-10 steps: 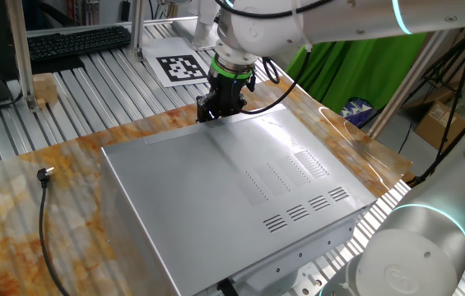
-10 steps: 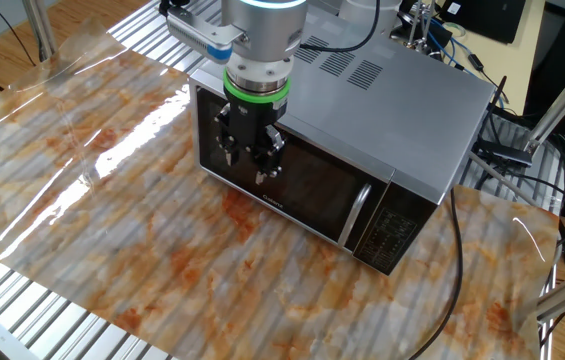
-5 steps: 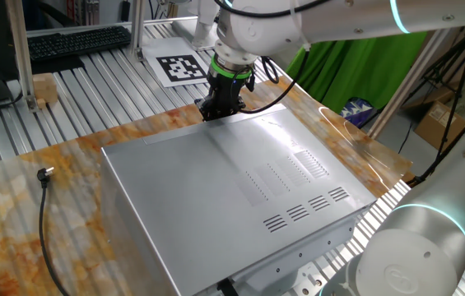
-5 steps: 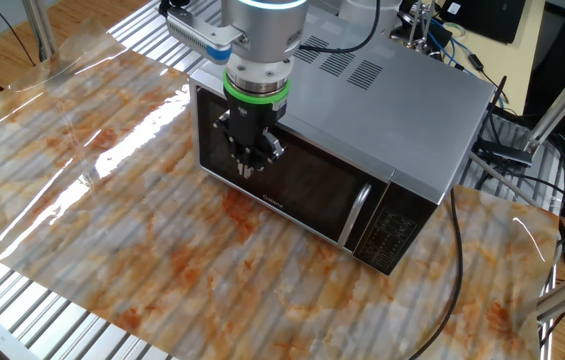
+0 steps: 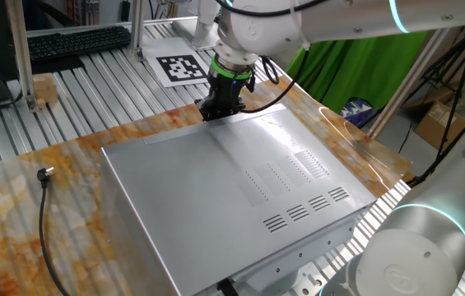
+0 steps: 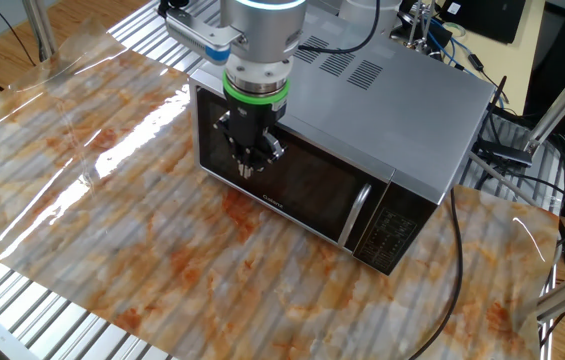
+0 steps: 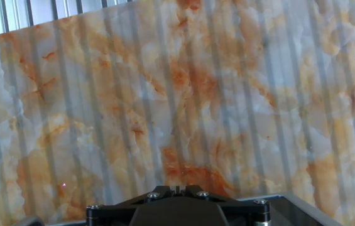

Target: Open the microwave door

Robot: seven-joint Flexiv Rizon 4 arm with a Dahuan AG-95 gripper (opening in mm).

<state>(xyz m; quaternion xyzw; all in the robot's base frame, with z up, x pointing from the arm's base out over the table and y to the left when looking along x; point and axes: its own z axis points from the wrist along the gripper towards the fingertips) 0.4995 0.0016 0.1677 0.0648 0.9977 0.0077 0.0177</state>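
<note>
The gripper, fingers pinched together and holding nothing, hangs in front of the microwave door, which is shut, facing the marbled table. I'd slide over to the door handle, hook behind it and pull outward gently.

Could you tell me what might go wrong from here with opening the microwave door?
1. The shut gripper hangs before the door far from the handle, so it may press the glass rather than hook anything.
2. Pulling the handle could drag the microwave across the smooth table.
</note>
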